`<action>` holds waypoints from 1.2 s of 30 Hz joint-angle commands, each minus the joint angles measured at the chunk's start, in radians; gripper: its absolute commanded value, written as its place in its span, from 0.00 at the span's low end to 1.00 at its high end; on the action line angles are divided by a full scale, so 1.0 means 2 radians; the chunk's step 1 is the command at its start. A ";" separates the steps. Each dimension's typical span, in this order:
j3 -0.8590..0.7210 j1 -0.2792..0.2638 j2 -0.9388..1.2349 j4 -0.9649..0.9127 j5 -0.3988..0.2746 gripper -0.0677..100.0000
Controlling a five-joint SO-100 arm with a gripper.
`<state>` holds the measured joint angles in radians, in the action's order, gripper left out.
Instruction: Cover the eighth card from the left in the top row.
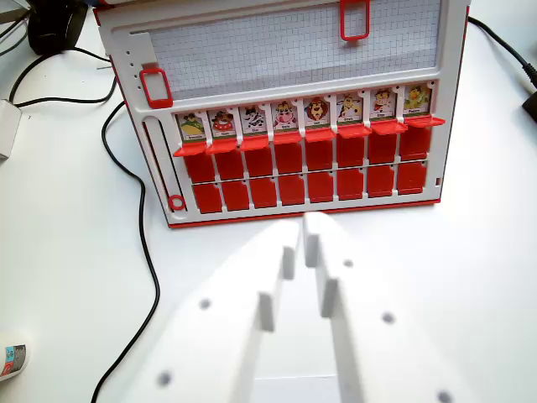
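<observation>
A white and red game board (285, 50) lies on the white table ahead of me in the wrist view. Its top row holds several upright picture cards, each with a red flap down in front. The eighth card from the left (417, 101) stands at the row's right end and shows a green and yellow figure. Below it, two rows of red flaps (289, 172) lie flat. My white gripper (303, 222) fills the lower middle of the view, fingertips nearly together just short of the board's near edge, holding nothing.
A black cable (143, 243) loops across the table on the left. Red slider clips (156, 86) sit on the board's grid panel. A small object (12, 359) lies at the lower left edge. Another cable (503, 46) runs at the upper right.
</observation>
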<state>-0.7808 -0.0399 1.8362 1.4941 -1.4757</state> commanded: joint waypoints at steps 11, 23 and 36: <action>0.008 0.010 0.021 0.007 0.013 0.00; -0.021 0.044 -0.033 -0.006 0.049 0.00; -0.011 0.157 -0.249 -0.114 0.130 0.00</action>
<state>-0.8851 0.2500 1.3806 1.3269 -1.2395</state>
